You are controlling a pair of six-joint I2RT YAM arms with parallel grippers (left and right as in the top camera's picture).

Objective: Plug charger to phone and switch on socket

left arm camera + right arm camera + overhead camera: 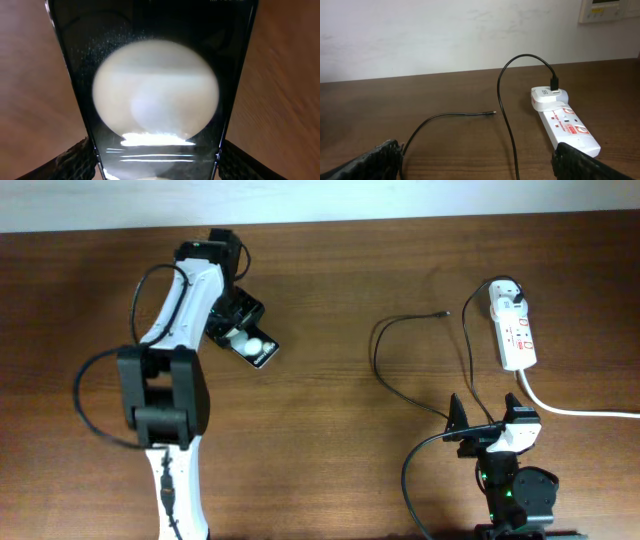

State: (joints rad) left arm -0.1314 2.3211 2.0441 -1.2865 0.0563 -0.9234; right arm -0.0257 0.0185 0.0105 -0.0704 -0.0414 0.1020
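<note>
The black phone (258,348) is held just above the left rear of the table, and its glossy face with a large white round spot fills the left wrist view (155,90). My left gripper (240,330) (157,160) is shut on the phone's two long edges. The white socket (517,340) (570,127) lies at the right rear, with the charger's white adapter (507,298) (545,96) plugged into it. The thin black charger cable (378,350) (507,120) loops over the table. Its connector tip (444,312) (492,114) lies free. My right gripper (490,423) (477,162) is open and empty, near the front, over the cable.
The socket's thick white cord (570,408) runs off to the right edge. The robots' own thicker black cables (85,395) loop beside both arms. A pale wall (445,35) stands behind the table's far edge.
</note>
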